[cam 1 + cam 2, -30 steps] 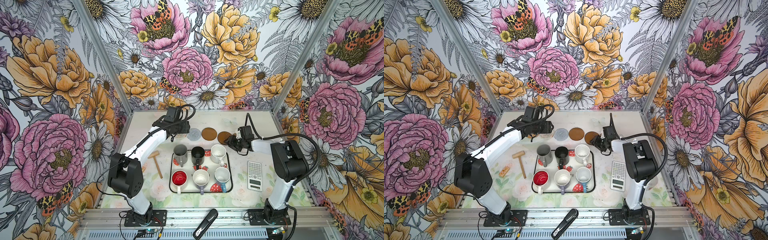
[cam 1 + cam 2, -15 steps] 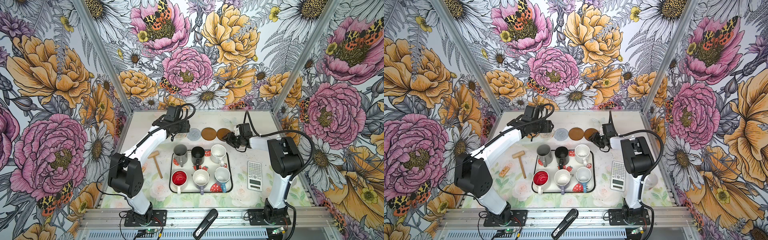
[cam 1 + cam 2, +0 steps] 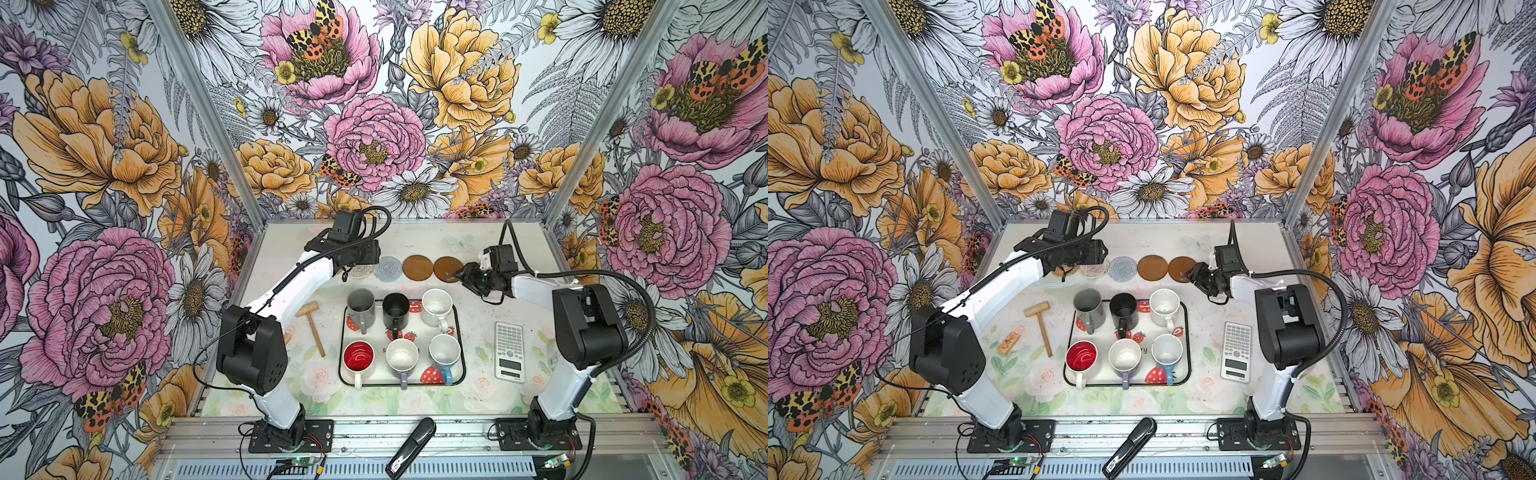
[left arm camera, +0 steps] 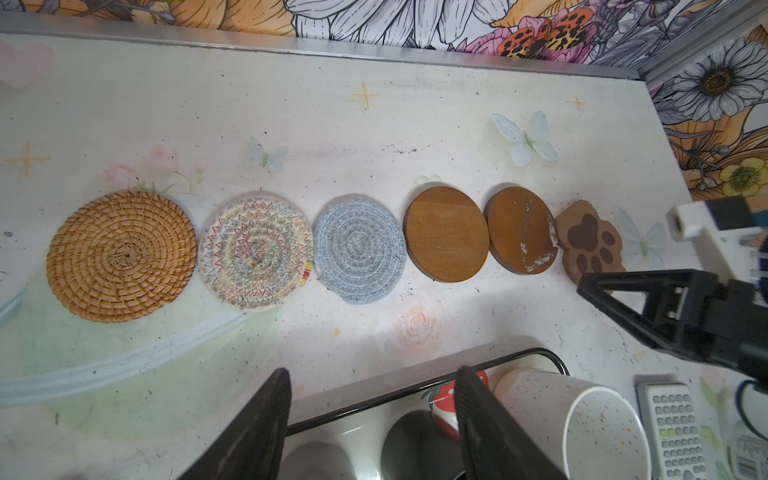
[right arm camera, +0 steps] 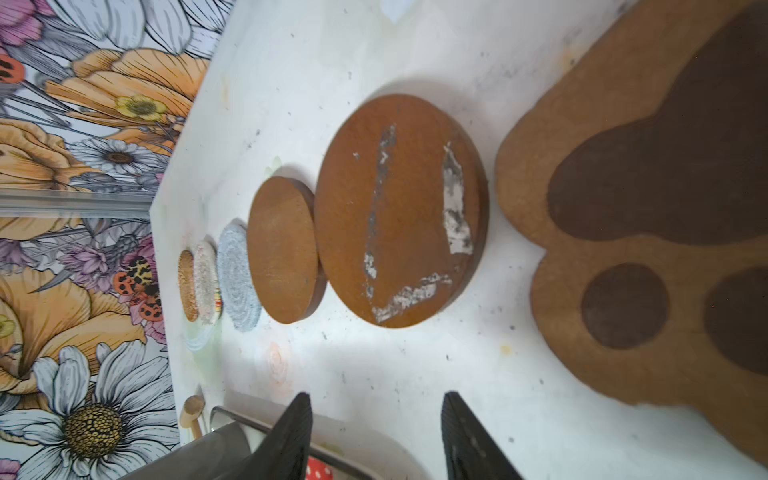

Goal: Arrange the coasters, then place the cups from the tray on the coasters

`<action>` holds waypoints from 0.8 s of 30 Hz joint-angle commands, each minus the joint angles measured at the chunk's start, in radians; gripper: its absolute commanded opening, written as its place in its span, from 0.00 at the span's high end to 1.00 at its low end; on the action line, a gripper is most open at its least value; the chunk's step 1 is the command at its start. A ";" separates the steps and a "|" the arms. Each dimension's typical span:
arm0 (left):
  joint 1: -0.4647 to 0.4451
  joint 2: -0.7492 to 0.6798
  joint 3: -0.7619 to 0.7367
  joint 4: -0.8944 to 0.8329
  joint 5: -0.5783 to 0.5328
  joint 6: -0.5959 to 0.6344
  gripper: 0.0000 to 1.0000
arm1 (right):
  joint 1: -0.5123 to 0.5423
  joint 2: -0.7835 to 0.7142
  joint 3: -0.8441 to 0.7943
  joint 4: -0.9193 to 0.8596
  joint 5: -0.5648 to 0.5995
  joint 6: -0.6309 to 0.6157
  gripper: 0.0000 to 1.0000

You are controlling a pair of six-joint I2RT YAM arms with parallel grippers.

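Six coasters sit in one row along the far side of the counter [image 3: 415,237]. They run rattan coaster [image 4: 120,255], cream crochet coaster [image 4: 255,251], grey-blue coaster [image 4: 359,248], plain brown disc [image 4: 445,233], scuffed brown disc [image 4: 521,230], then paw coaster [image 4: 588,245] at the right end. Neighbours touch or nearly touch.

All six cups [image 3: 436,306] stand on the tray [image 3: 380,376], on the near side of the row.

My left tool [image 4: 372,374] is released, nothing between its jaws, above the tray's far edge over the grey cup [image 4: 316,461] and black cup [image 4: 415,440].

My right tool [image 5: 378,399] is also released and empty, low by the paw coaster. I can't tell if it touches.

A calculator [image 3: 510,351] lies right of the tray and a mallet [image 3: 313,328] lies left.
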 commanded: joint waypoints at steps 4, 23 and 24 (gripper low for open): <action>-0.009 -0.055 0.004 -0.002 -0.005 -0.011 0.35 | -0.069 -0.163 -0.056 -0.096 0.048 -0.070 0.47; -0.018 -0.081 0.012 0.000 -0.032 -0.044 0.34 | -0.183 -0.089 -0.145 -0.154 0.121 -0.124 0.47; -0.018 -0.080 0.014 0.000 -0.033 -0.047 0.35 | -0.181 -0.082 -0.146 -0.155 0.122 -0.125 0.47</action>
